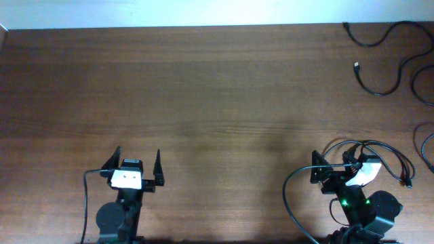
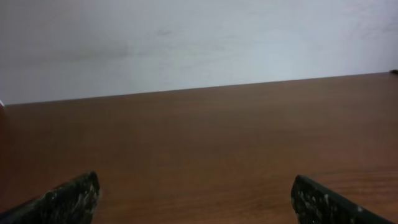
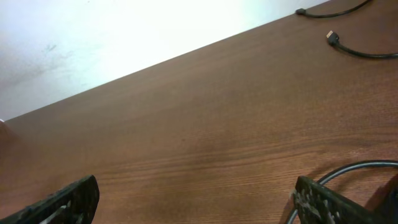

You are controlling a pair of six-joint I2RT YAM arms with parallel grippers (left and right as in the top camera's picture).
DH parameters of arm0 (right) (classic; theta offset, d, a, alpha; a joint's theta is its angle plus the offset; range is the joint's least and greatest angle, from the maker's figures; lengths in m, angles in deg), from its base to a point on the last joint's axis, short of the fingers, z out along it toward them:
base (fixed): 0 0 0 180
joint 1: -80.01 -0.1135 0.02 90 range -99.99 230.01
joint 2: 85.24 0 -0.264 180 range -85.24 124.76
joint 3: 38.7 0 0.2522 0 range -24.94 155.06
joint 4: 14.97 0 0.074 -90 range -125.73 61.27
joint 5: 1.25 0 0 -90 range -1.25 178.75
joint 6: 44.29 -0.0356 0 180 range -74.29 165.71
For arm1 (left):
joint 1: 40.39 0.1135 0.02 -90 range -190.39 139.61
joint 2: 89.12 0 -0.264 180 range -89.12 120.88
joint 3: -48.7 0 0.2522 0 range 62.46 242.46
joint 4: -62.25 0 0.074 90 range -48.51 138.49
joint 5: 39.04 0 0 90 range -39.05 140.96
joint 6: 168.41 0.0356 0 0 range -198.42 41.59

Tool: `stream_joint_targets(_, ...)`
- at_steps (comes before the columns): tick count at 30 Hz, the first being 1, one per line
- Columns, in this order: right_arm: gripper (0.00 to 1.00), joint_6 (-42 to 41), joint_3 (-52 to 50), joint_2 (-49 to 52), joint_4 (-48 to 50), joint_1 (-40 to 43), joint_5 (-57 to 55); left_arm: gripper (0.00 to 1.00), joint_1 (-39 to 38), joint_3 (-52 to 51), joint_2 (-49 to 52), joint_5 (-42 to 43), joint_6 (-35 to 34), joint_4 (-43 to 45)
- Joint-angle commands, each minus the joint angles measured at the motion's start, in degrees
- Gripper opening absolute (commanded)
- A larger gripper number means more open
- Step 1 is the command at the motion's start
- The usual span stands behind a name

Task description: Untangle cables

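Observation:
Several loose black cables lie apart at the table's far right. One cable (image 1: pixel 377 37) curves along the back edge. Its other end (image 1: pixel 380 91) has a small plug (image 1: pixel 356 66). More strands (image 1: pixel 422 88) run off the right edge. In the right wrist view both ends of the back cable show at top right. My left gripper (image 1: pixel 137 156) (image 2: pixel 196 199) is open and empty near the front left. My right gripper (image 1: pixel 333 161) (image 3: pixel 196 199) is open and empty at the front right, right beside a looped cable.
Black wires (image 1: pixel 369 146) loop around the right arm, one ending in a plug (image 1: pixel 409 181); one wire (image 3: pixel 354 167) curves by the right finger. A thick wire (image 1: pixel 290 196) arcs left of the right base. A white wall (image 2: pixel 186 37) stands behind the wooden table (image 1: pixel 203 102).

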Motion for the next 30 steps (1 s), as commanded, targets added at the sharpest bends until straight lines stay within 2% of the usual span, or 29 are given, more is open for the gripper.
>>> stream_joint_targets(1, 0.99, -0.2, -0.4, -0.1, 0.0, -0.2, -0.1, 0.99, 0.3, -0.1, -0.3, -0.3, 7.3, -0.7)
stream_joint_targets(17, 0.99, -0.2, -0.4, -0.1, 0.0, -0.2, -0.1, 0.99, 0.5, -0.1, -0.3, -1.4, 7.3, -0.9)
stream_joint_targets(24, 0.99, -0.2, -0.4, -0.1, 0.0, -0.2, -0.1, 0.99, 0.5, -0.1, -0.3, -4.2, -2.6, -1.0)
stream_joint_targets(30, 0.99, -0.2, -0.4, -0.1, 0.0, -0.2, -0.1, 0.99, 0.5, -0.1, -0.3, -6.0, -6.1, -0.9)
